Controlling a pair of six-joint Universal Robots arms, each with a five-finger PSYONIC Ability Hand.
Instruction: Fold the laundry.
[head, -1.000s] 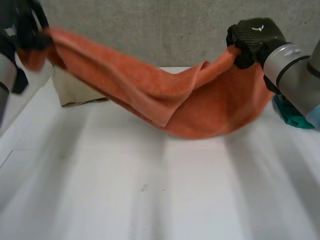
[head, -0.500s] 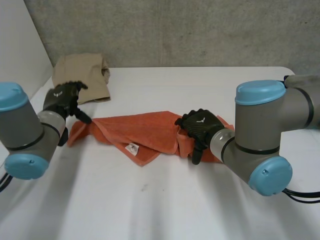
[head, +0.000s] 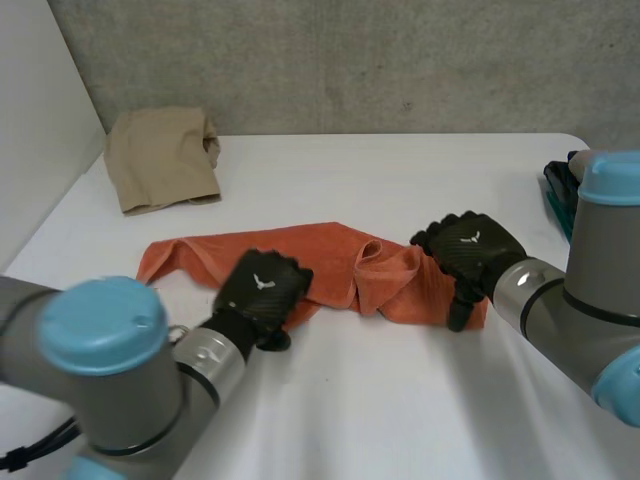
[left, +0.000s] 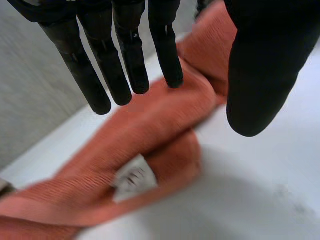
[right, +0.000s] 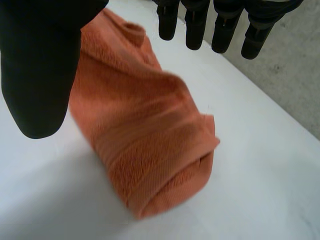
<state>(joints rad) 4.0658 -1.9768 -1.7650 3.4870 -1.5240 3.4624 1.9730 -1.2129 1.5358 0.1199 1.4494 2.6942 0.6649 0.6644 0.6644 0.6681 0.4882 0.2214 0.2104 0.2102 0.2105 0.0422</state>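
An orange towel (head: 330, 255) lies crumpled in a long strip across the middle of the white table (head: 400, 400). My left hand (head: 262, 290) hovers over the towel's near edge around its middle, open, with straight fingers and the thumb held apart. In the left wrist view the towel (left: 150, 125) and its white label (left: 132, 178) lie below my left hand (left: 260, 65), untouched. My right hand (head: 468, 250) is over the towel's bunched right end, open too. Below my right hand (right: 40, 65), the rolled end of the towel (right: 145, 145) rests on the table.
A beige garment (head: 160, 155) lies folded at the table's back left corner. A dark and teal bundle (head: 556, 185) sits at the right edge. A concrete wall runs behind the table and a white panel stands at the left.
A second ago both hands held the towel stretched in the air. It then dropped to the table and both let go. The left hand has come in to its middle, the right hand moved right.
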